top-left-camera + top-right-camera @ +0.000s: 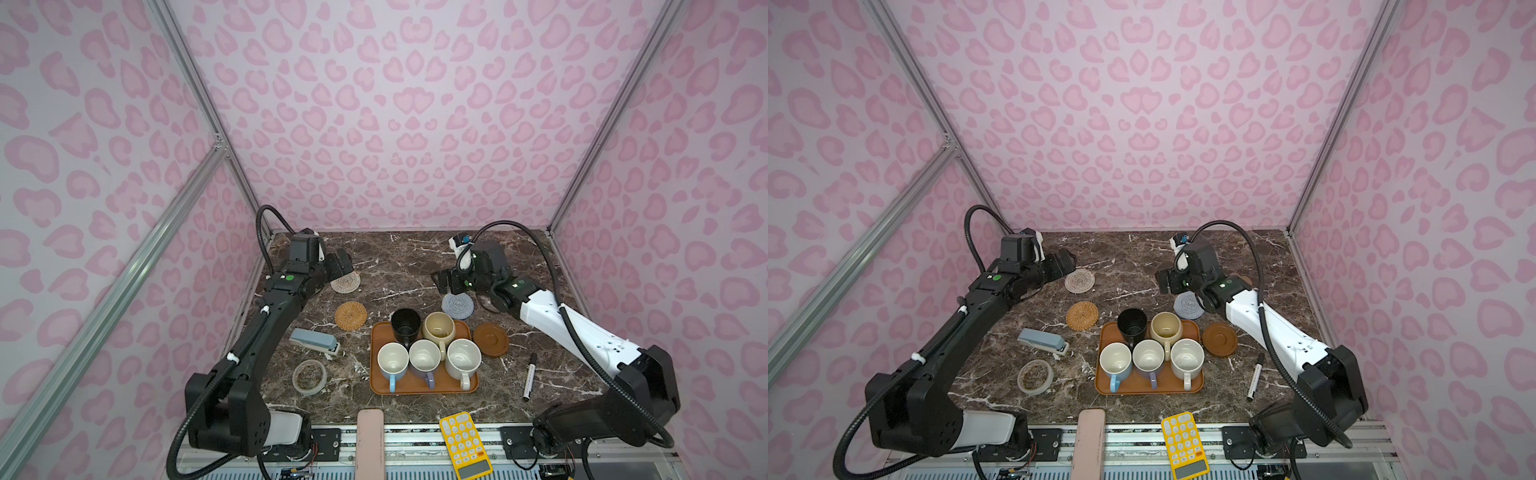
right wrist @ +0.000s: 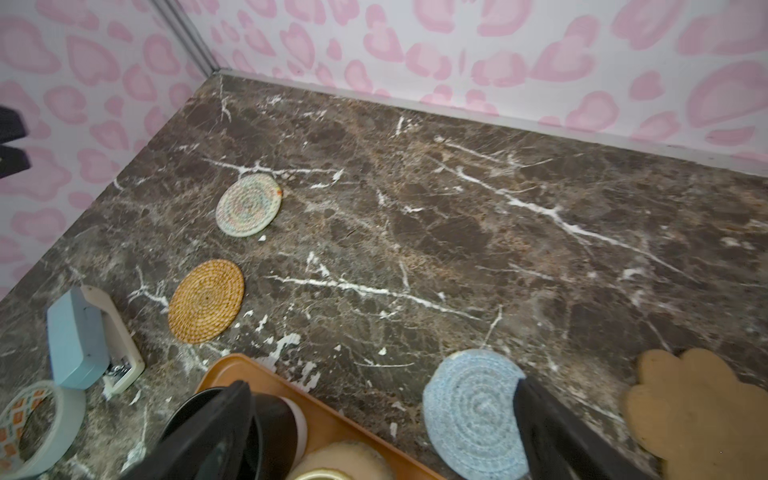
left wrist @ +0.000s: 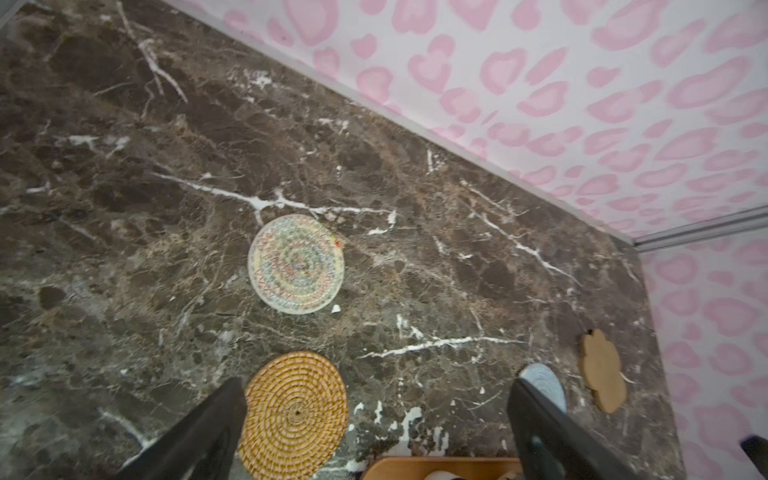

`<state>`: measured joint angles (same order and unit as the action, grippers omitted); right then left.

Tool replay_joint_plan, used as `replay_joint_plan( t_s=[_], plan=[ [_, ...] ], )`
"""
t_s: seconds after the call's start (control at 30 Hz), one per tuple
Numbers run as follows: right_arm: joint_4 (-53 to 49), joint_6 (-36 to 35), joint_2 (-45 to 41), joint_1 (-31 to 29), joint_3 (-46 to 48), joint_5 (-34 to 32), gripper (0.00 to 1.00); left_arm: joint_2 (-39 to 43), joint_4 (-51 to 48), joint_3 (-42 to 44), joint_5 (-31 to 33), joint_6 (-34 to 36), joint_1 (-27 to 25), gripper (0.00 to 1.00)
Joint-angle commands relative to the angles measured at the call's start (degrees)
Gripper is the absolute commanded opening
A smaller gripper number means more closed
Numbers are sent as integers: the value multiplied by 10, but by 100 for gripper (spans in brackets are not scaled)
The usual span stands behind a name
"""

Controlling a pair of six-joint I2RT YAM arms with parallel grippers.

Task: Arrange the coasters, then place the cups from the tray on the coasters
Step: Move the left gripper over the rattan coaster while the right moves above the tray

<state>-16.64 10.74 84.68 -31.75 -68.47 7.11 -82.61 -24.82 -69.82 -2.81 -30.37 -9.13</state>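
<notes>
- Hovering open and empty, left gripper (image 1: 344, 266) beside white woven coaster (image 1: 345, 282).
- Right gripper (image 1: 441, 282), likewise spread, is hovering near blue coaster (image 1: 455, 306).
- Stapler (image 1: 314, 341), tape ring (image 1: 309, 389), marker (image 1: 530, 376) are lying around tray (image 1: 415, 384).

The bench (image 1: 395, 257) is showing dark brown marble veined white. Ahead of the left hand (image 3: 376, 390), the woven coaster (image 3: 295, 264) is showing white with pastel zigzags, the rattan coaster (image 3: 295, 411) golden tan; by the right hand (image 2: 384, 384), the crocheted coaster (image 2: 473, 411) pale blue.

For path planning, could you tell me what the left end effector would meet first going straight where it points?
The left end effector would probably meet bare table beside the white coaster; depth is unclear.
</notes>
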Motion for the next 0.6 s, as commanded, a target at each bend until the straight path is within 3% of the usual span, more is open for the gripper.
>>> replay_joint_plan(
  t_s=[0.0,0.1,0.57],
  plan=[
    [-25,-6,30,-23,-21,-19,100,-53,-55,-35,57,6,-3,96],
    [-26,-4,56,-41,-42,-17,100,-108,-61,-58,76,-3,-4,90],
    [-65,1,153,-89,-133,10,97,-337,-110,-221,106,2,-4,80]
  ],
)
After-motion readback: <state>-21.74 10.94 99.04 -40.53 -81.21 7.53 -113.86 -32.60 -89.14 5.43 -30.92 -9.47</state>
